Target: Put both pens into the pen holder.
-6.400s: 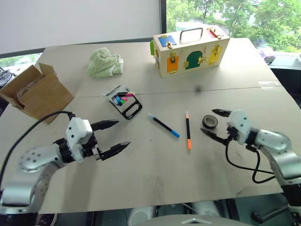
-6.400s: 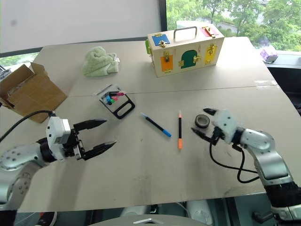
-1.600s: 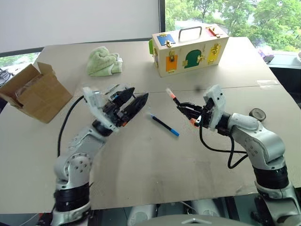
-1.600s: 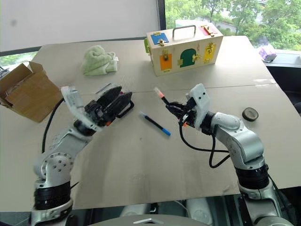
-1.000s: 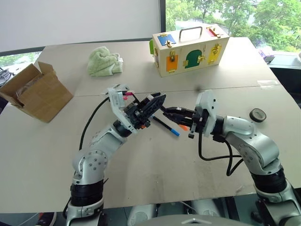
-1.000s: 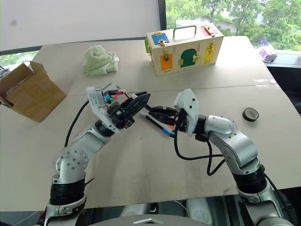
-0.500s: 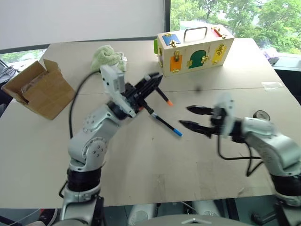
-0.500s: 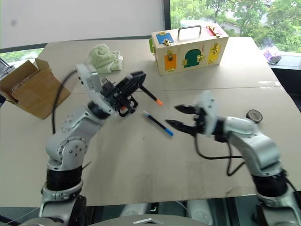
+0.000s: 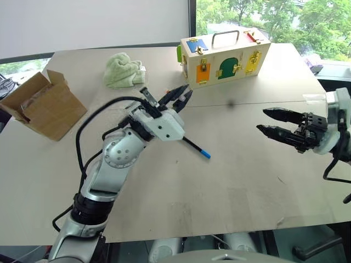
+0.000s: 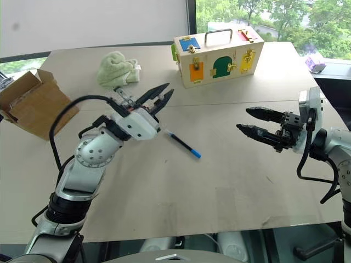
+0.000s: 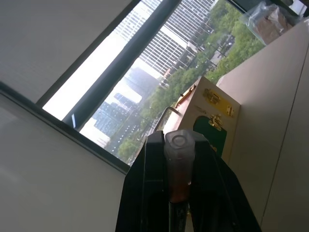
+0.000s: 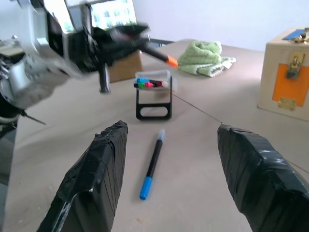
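Observation:
My left gripper (image 9: 184,94) is raised above the table's middle, shut on the orange-ended pen (image 12: 161,55). The pen's orange tip sticks out past the fingers. In the left wrist view the pen (image 11: 178,166) sits clamped between the two black fingers. The blue-tipped pen (image 9: 195,147) lies flat on the table just right of the left hand. Behind that pen stands the pen holder (image 12: 153,96), a black tray with a loop handle and coloured pens inside. My right gripper (image 9: 262,120) hovers at the right, open and empty, its fingers pointing toward the left arm.
A pale wooden box with coloured doors (image 9: 225,57) stands at the back right. A green cloth (image 9: 125,70) lies at the back left. An open cardboard box (image 9: 44,107) sits at the left edge. Bare tabletop stretches between the two arms.
The orange-ended pen passed from my right gripper to my left. The right gripper opened and drew away to the right. The left wrist rolled over with the pen.

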